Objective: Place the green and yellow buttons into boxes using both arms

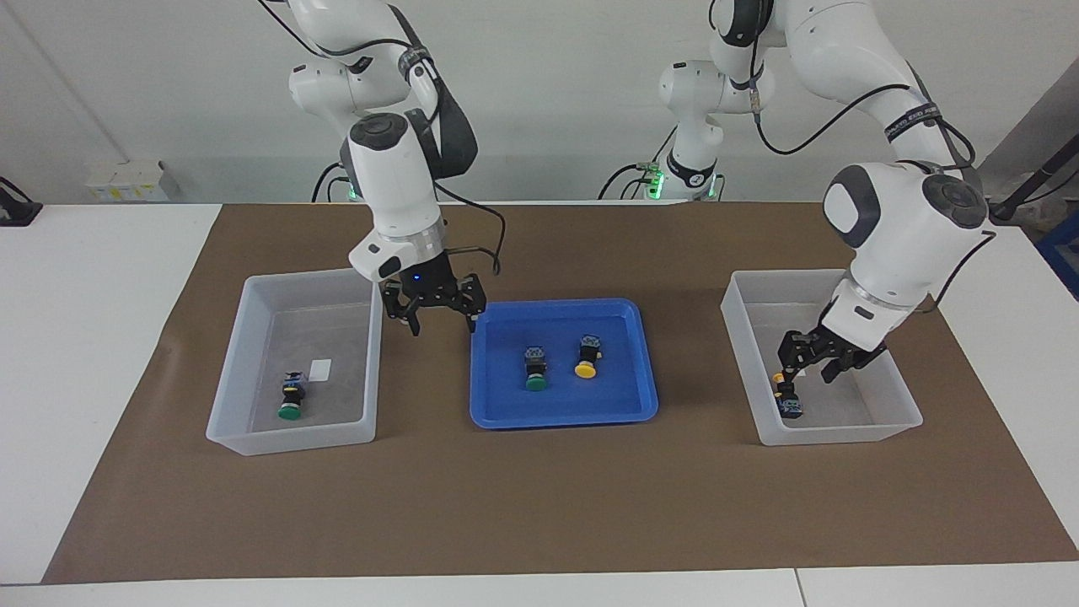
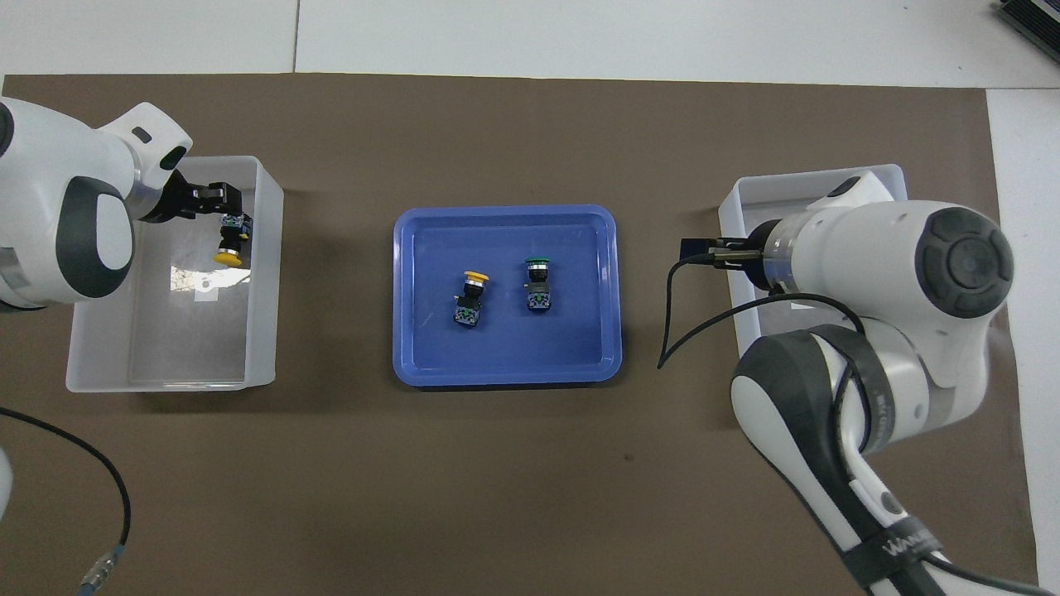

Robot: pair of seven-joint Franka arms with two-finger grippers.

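Roughly half done, judging from how things lie: one button in each box, two left to move. Counting from the largest down: two arms, the right arm [image 1: 396, 185] and the left arm [image 1: 893, 236]. Two clear boxes, one at the right arm's end [image 1: 253, 291] of the table and one at the left arm's end [image 1: 742, 337]. One blue tray [image 1: 556, 305] between them. Two grippers: right gripper [image 1: 443, 324] with fingers spread and empty, up over the gap between its box and the tray; left gripper [image 1: 807, 371] part open and holding nothing, up over its box. Four buttons: one green button [image 1: 289, 405] lying in the right arm's box, one yellow button [image 2: 228, 244] lying in the left arm's box, and one green [image 1: 534, 371] plus one yellow [image 1: 587, 358] side by side in the tray, waiting to be picked.
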